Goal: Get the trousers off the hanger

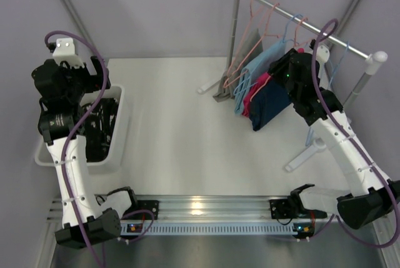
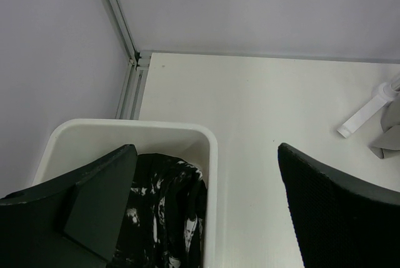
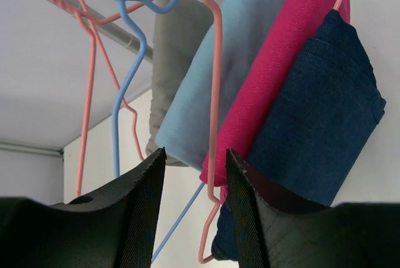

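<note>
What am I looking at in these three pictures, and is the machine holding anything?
Two robot arms are bolted to a white table. One picture looks down from above; the other two come from small cameras on each wrist. The left pincer hangs wide open over a white bin holding black speckled trousers. The right pincer reaches up at a clothes rail where pink trousers and navy trousers hang on wire hangers. Its fingers sit either side of a pink hanger wire, not yet gripping.

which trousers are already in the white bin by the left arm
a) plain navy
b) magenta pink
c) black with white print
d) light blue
c: the left wrist view shows the black white-printed trousers lying inside the white bin, while the navy and magenta pairs hang at the rack.
</note>
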